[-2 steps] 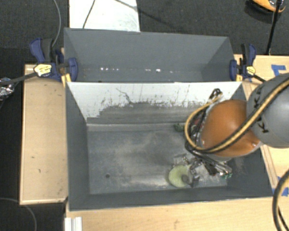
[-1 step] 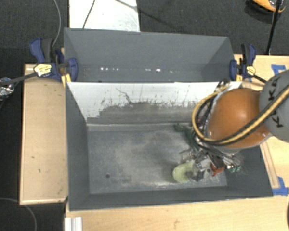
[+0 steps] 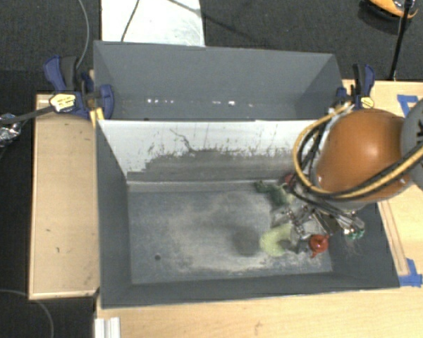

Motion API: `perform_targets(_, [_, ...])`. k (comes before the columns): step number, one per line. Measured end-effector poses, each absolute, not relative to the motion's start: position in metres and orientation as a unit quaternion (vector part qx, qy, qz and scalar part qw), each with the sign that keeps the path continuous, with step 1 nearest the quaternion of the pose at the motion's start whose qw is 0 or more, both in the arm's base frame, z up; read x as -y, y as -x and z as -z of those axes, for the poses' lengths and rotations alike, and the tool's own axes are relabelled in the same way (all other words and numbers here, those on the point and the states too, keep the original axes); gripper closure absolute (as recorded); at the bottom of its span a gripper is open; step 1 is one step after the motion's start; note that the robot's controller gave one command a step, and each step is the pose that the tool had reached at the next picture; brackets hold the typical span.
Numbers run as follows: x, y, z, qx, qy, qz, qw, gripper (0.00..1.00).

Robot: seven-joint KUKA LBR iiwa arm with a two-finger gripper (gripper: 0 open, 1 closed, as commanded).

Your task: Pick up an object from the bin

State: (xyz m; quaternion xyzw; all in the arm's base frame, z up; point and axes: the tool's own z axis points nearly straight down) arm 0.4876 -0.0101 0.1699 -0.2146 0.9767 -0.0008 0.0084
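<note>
— What is the biggest thing here?

— One grey metal bin (image 3: 190, 231). Its floor is scuffed and bare across the left and the middle. Everything loose lies toward its right wall.

— And the robot?

— One arm (image 3: 419, 129) comes in over the bin's right rim. It carries one round orange cover (image 3: 359, 150), and dark and yellow cables (image 3: 307, 153) loop round that cover's left side.

— Where is the claw?

— One claw (image 3: 301, 232) hangs below the cover, low over the floor. It is near the right wall and closer to the front edge than to the back wall. Whether it is released or clenched I cannot tell, because the metal parts there run together.

— How many loose things do you count?

— Three that I can make out. The largest is one pale green lump (image 3: 272, 243), soft in outline. It lies on the floor just beside the claw, on the side away from the right wall. I cannot tell whether the claw touches it.

— The other two?

— One dark green thing (image 3: 269, 188) lies at the foot of the back wall, apart from the claw. The smallest is one red rounded piece (image 3: 317, 244), just beside the claw on the right-wall side, toward the front right corner.

— Is anything gripped?

— I cannot tell.
</note>
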Motion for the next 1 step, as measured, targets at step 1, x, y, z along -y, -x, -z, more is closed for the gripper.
perform_targets(1, [0.0087,-0.4944,-0.21,-0.979,0.206,-0.001,0.004,1.0])
